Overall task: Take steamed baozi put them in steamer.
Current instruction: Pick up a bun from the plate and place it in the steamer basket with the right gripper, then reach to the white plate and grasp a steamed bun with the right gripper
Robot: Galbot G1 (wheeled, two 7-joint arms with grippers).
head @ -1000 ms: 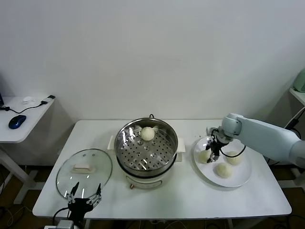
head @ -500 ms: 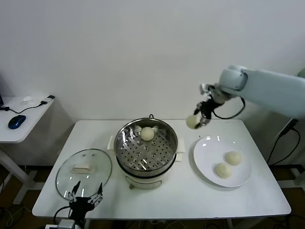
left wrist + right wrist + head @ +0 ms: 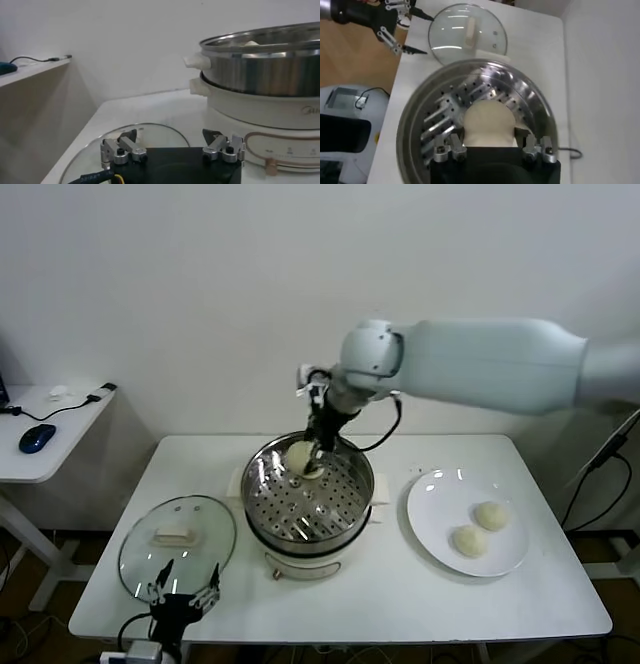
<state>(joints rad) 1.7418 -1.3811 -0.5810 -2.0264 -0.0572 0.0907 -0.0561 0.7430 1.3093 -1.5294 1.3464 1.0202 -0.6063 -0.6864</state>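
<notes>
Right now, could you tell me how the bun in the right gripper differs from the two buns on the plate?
The held bun hangs over the steamer, clamped in the right gripper; the plate buns rest free on the white plate. The plate buns lie side by side. All are smooth, round and cream-white.

right arm [image 3: 490, 369]: pale grey-white shell | black cable | left claw [image 3: 172, 148]: black, silver screws

Head cam looks down at the whole desk [image 3: 400, 604] from up front. Left wrist cam sits low by the lid [image 3: 130, 137], facing the steamer [image 3: 265, 65] side-on. Right wrist cam stares straight down into it, close.
</notes>
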